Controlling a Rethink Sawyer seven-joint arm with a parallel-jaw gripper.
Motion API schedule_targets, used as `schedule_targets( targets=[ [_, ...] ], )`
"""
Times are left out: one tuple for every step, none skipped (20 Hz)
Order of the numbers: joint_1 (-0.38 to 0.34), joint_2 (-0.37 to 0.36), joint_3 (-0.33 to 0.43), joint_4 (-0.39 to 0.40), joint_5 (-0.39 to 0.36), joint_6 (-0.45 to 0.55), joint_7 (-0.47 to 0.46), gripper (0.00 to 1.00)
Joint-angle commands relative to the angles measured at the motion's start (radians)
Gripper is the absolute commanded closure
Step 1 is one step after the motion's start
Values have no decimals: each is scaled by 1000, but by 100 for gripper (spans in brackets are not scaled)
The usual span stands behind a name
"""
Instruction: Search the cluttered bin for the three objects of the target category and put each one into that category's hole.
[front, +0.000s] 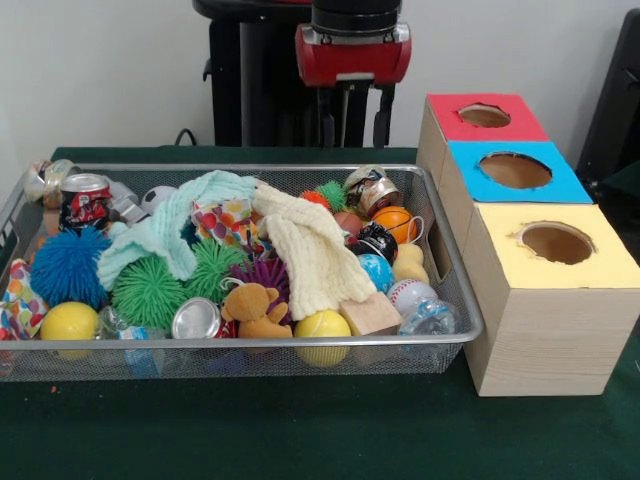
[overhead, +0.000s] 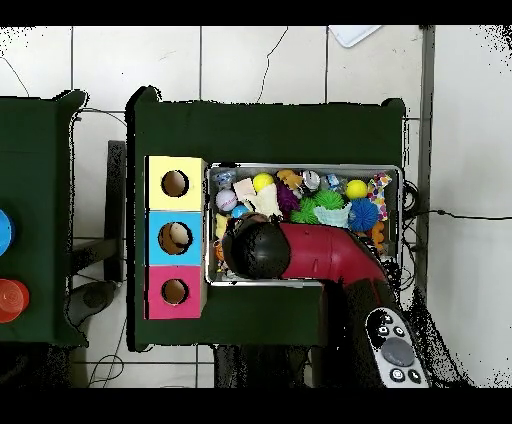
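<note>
The wire mesh bin (front: 458, 300) lies on the green table, full of clutter. A tan-brown teddy bear (front: 254, 309) lies at its front, between a silver can and a yellow ball; it also shows in the overhead view (overhead: 290, 179). A pale yellow plush (front: 408, 263) sits at the bin's right side beside an orange ball. I cannot pick out a third plush. The red-topped box's hole (front: 484, 115) is the farthest of the three, and it also shows in the overhead view (overhead: 175, 291). My gripper (front: 356, 138) hangs open and empty above the bin's far edge. In the overhead view the arm's black head (overhead: 260, 250) hides it.
The blue-topped hole (front: 515, 170) and yellow-topped hole (front: 556, 242) stand right of the bin. The bin holds spiky balls (front: 68, 265), a mint cloth (front: 170, 228), a cream cloth (front: 315, 255), cans (front: 86, 200), a wooden block (front: 371, 313) and yellow balls (front: 69, 321).
</note>
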Motion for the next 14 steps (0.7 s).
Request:
schedule_targets(
  targets=[
    [-67, 116, 109, -132, -81, 101, -157, 0],
    [-73, 127, 114, -137, -90, 93, -156, 0],
    [-75, 145, 116, -152, -97, 92, -154, 0],
    [-80, 157, 120, -158, -106, 85, -152, 0],
    [-84, 168, 122, -166, -115, 74, -153, 0],
    [-88, 178, 125, -171, -122, 67, -151, 0],
    [-91, 199, 125, -187, -133, 64, -151, 0],
    [-93, 205, 127, -191, -142, 61, -148, 0],
    [-99, 213, 131, -195, -150, 57, -149, 0],
    [-102, 219, 133, -197, -156, 55, -146, 0],
    [-102, 213, 135, -191, -158, 59, -139, 0],
    [-106, 217, 138, -190, -165, 53, -135, 0],
    [-105, 225, 141, -201, -168, 56, -132, 0],
    [-108, 233, 146, -208, -174, 54, -133, 0]
  ],
)
